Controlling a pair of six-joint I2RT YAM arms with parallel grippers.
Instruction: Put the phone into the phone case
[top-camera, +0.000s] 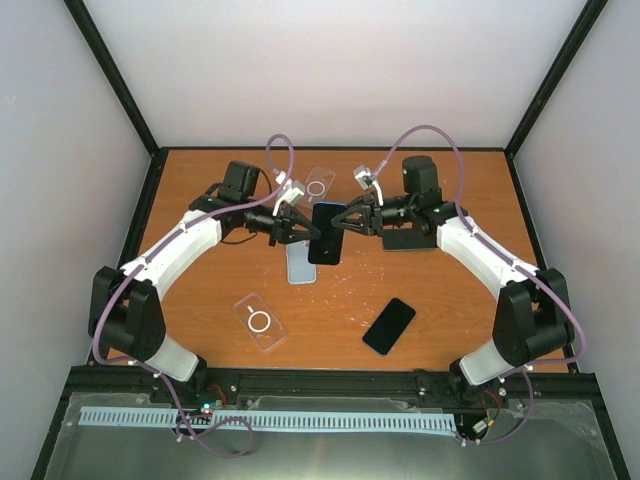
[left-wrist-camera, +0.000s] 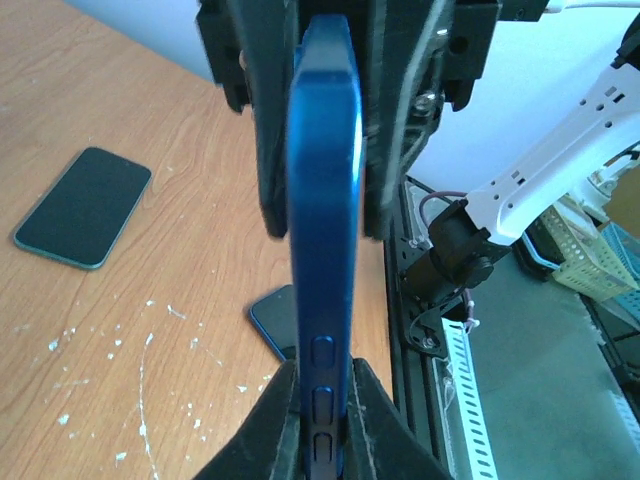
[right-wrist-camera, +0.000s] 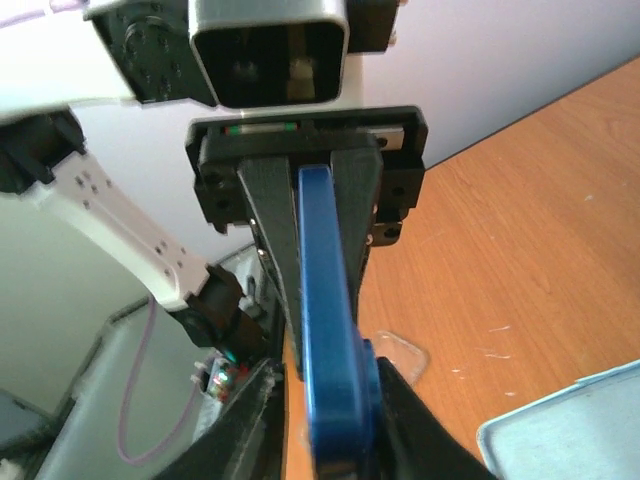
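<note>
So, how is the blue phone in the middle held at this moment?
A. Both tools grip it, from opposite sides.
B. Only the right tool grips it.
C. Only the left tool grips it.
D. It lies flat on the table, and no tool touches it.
C: in the wrist views only the left tool clamps an edge of the blue phone, which is raised above the table.

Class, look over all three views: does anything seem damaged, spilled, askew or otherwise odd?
Only minor wear: white flecks and scratches mark the table near the dark phone. Nothing looks spilled or broken. The blue phone stands on edge in mid-air, held by the left gripper.
</note>
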